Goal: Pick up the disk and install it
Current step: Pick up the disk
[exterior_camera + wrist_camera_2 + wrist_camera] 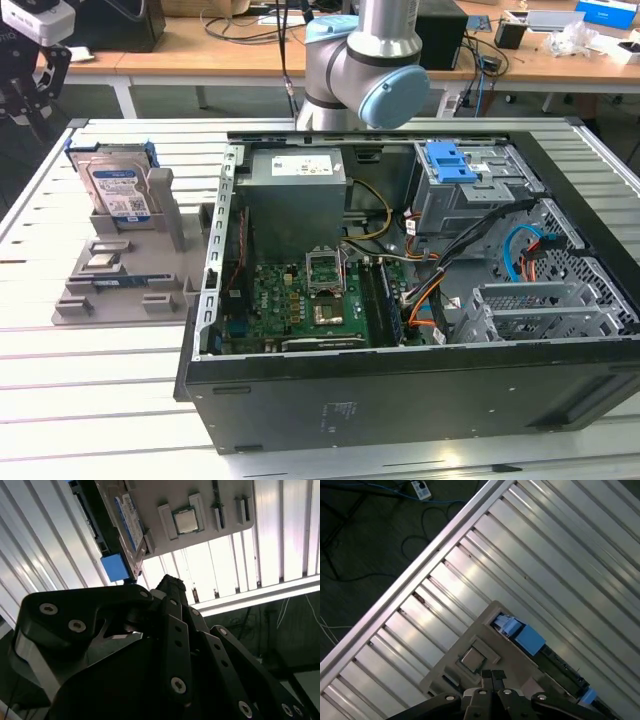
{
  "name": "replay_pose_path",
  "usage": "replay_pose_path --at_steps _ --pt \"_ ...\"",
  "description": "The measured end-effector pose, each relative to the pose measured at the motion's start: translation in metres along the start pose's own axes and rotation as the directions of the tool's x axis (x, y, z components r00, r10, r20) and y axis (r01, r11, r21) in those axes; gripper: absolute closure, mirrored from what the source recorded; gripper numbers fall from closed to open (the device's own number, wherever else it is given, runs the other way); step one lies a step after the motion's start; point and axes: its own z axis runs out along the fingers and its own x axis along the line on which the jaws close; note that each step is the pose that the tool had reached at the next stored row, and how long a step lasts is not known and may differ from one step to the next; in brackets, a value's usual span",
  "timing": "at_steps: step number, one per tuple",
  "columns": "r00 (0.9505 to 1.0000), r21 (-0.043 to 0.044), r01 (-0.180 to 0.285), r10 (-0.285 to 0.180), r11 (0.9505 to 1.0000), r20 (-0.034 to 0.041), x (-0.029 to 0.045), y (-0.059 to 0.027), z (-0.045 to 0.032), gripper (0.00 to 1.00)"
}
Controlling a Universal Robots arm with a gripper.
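Taking the exterior view as a clock face, the gripper point(30, 100) hangs at about 10 o'clock, near the edge of the picture, over the slatted metal table point(100, 400). The first wrist view shows its fingertips point(488, 676) pressed together with nothing between them, so the jaws are closed and empty. In the second wrist view the black links of the gripper point(170, 582) lie folded close together.

The disk point(118, 190) stands upright on its edge in the grey holder point(130, 285), at about 9 o'clock in the exterior view. Its label faces the camera. It is at about 5 o'clock from the gripper, near it but not touching. In the second wrist view the disk point(127, 517) shows edge-on, with a blue rail point(115, 567) at its end. The first wrist view shows the same blue rail point(529, 639).

A small square chip point(186, 521) lies flat in a pocket of the holder, apart from the disk.

The open case point(400, 400) lies on the table, just beside the holder at its 3 o'clock. Inside the case, at about 1 o'clock, a metal cage carries a blue latch point(450, 160). The arm point(365, 50) rises behind the case at 12 o'clock.
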Motion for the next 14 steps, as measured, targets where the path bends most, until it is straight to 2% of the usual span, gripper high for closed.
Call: replay_pose_path --at_steps 4,7,14 --pt "0.9985 -0.0014 0.054 -0.054 0.9985 -0.0013 0.0 0.0 0.0 0.89" --pt "0.9955 -0.0025 0.095 -0.095 0.9955 -0.0022 0.0 0.0 0.0 0.89" --pt "0.9822 -0.0051 0.188 -0.188 0.9822 -0.0042 0.0 0.0 0.0 0.89"
